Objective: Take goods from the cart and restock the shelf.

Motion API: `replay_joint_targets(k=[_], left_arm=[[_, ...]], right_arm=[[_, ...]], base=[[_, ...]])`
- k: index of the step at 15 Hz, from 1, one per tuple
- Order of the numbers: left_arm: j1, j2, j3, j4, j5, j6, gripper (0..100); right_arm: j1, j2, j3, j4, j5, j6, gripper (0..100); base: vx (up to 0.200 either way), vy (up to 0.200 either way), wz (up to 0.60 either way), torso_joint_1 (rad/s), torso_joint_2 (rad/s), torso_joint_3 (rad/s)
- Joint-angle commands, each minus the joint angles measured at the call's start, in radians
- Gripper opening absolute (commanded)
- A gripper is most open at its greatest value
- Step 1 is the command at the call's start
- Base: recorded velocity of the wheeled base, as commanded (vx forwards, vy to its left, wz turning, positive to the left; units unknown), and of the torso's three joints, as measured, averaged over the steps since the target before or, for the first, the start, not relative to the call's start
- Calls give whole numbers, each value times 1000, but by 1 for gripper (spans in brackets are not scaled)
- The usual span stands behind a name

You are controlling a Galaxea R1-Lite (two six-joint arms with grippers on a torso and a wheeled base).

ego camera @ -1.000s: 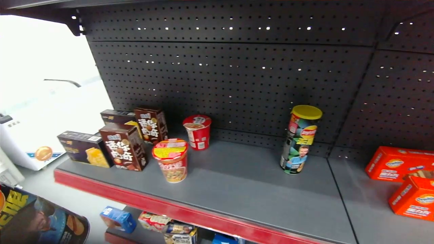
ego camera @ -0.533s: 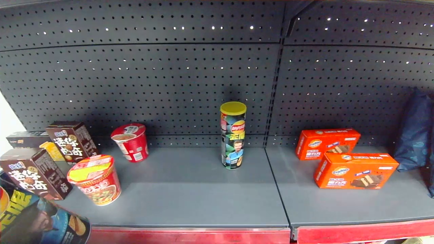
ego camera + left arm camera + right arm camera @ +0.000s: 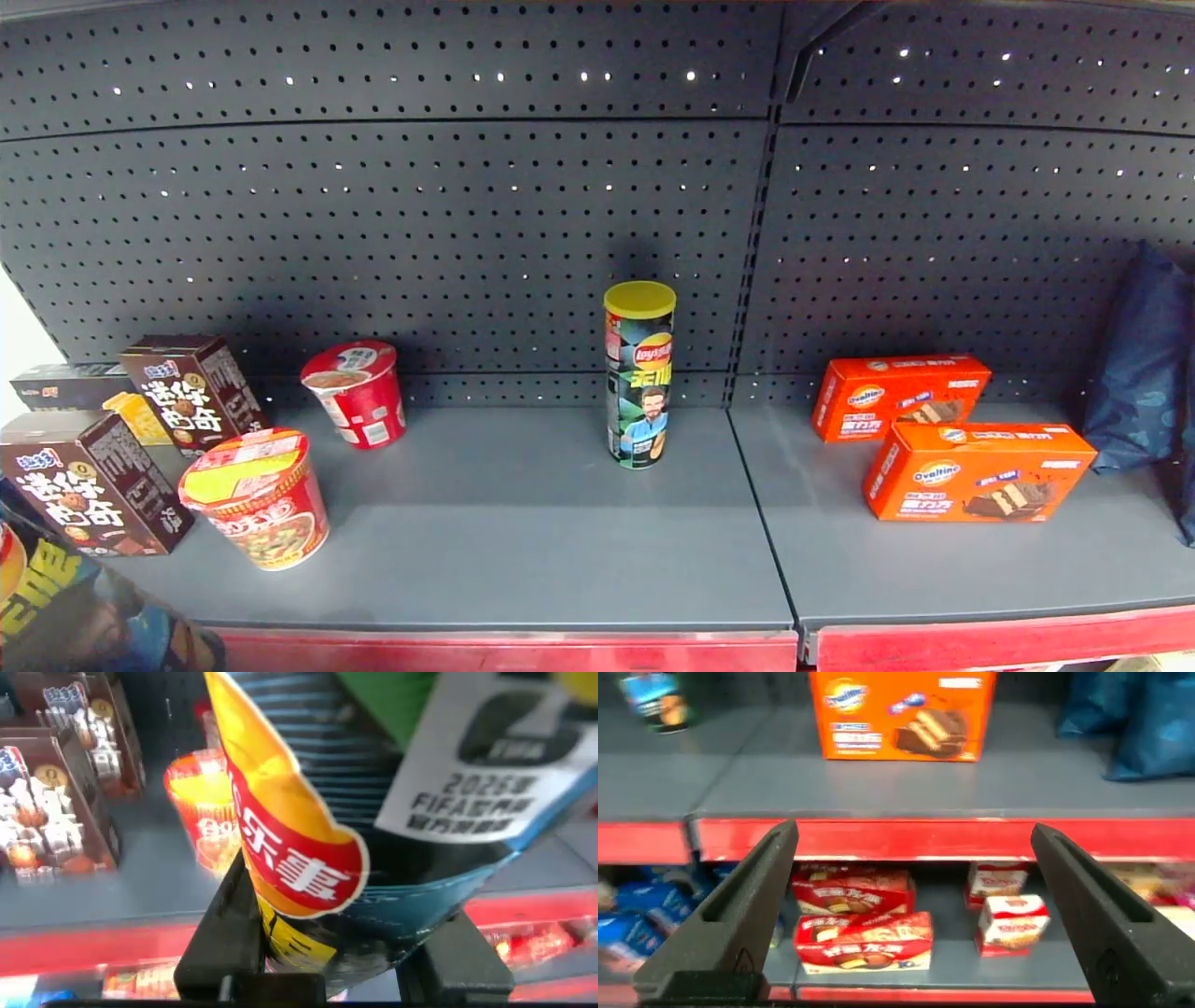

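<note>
Head view: shelf (image 3: 560,541) has a grey deck and a red front lip. Shelf can (image 3: 640,373) stands upright near the back panel, just left of the deck seam. Red cup (image 3: 355,392) is farther left, also near the back. Noodle cup (image 3: 257,499) sits nearer the lip. Brown boxes (image 3: 191,392) stand at the far left. Two orange boxes (image 3: 976,469) lie on the right deck, one behind the other; can't tell if they touch. Blue bag (image 3: 1139,373) is at the far right against the panel. Held can (image 3: 56,607) is tilted at the bottom-left corner, off the deck and in front of the lip.

Left wrist view: left gripper (image 3: 341,952) has its fingers (image 3: 224,943) clamped on the held can (image 3: 308,859), one each side of the body. Noodle cup (image 3: 201,812) and brown boxes (image 3: 56,812) are on the shelf beyond.

Right wrist view: right gripper (image 3: 915,915) has its fingers (image 3: 738,915) spread wide with nothing between them. It is in front of the red lip, facing an orange box (image 3: 901,714). The blue bag (image 3: 1130,719) is beside that box. Lower shelf (image 3: 948,943) carries boxed goods (image 3: 864,929).
</note>
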Motion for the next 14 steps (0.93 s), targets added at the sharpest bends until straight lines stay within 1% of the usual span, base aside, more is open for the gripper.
replay_joint_targets(k=[1,2,3,4,5,6,7,9,10,13,14], left_arm=[[6,-44,-51,45,0,8,0],[6,-41,-60,55,2,22,0],[7,-44,-50,59,2,34,0],[9,-44,-64,58,11,38,0],[7,-44,-82,59,30,54,0],[7,-42,-99,59,45,58,0],[7,-35,-106,59,45,60,0],[3,-33,-108,59,39,60,0],[3,-30,-102,59,39,58,0],[3,-33,-96,59,37,54,0],[1,-31,-79,59,31,48,0]], right_arm=[[42,232,-222,-59,22,-11,100],[58,423,-337,-81,28,10,100],[96,471,-334,-90,57,-36,100],[142,535,-340,-97,102,-62,100],[182,610,-391,-120,133,-59,100],[219,678,-457,-140,171,-36,100],[225,749,-507,-137,203,-5,100],[239,885,-542,-148,238,-37,100],[235,956,-553,-185,258,-66,100],[229,1184,-610,-370,266,-122,100],[237,1305,-676,-443,295,-135,100]], base=[[0,0,0,0,0,0],[0,0,0,0,0,0],[0,0,0,0,0,0],[0,0,0,0,0,0],[0,0,0,0,0,0],[0,0,0,0,0,0],[0,0,0,0,0,0],[0,0,0,0,0,0],[0,0,0,0,0,0],[0,0,0,0,0,0],[0,0,0,0,0,0]])
